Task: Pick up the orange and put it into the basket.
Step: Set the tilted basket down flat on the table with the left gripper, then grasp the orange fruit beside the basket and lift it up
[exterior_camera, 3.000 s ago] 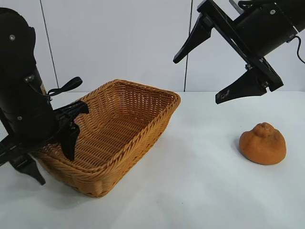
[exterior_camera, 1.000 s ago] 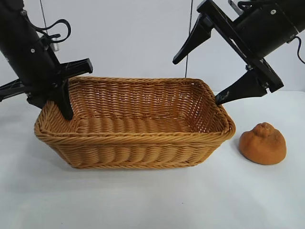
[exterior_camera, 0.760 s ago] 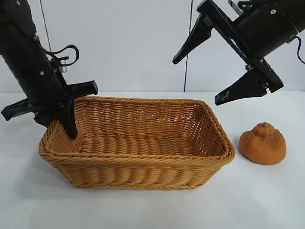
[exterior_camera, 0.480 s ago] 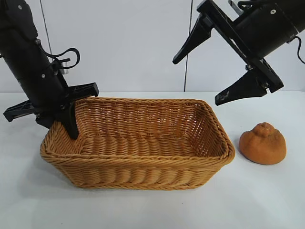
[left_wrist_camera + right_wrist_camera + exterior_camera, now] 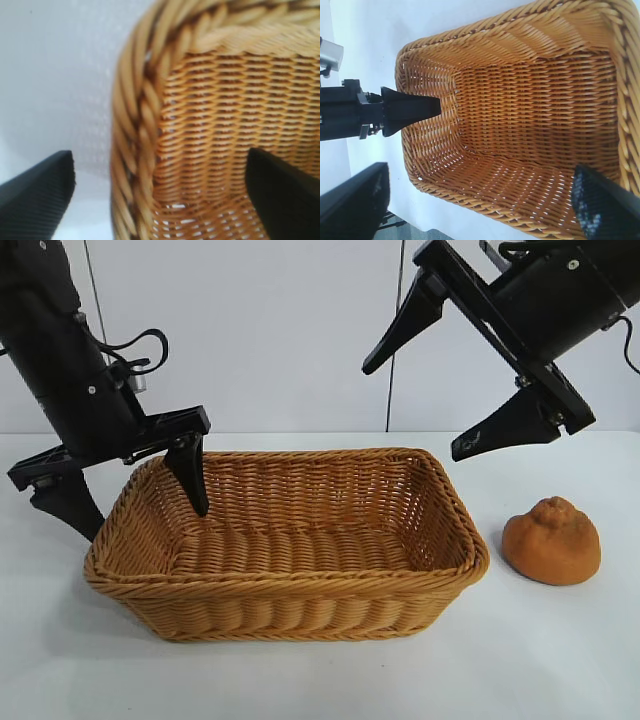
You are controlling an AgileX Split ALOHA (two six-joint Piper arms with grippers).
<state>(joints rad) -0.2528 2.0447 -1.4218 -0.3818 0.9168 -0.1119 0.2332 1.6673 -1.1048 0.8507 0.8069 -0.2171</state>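
Left gripper [image 5: 140, 495] fingers now spread, released, straddling basket [image 5: 290, 585] rim at left; right gripper [image 5: 455, 390] unchanged, wide open, empty; orange [image 5: 551, 541] untouched right.

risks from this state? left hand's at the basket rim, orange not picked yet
1. The left hand is open and straddles the basket rim, one finger inside; lifting off at an angle could snag the wall and drag the basket.
2. The right hand hangs open high over the basket's right end, not over the orange. Descending from there, its lower finger may clip the rim.
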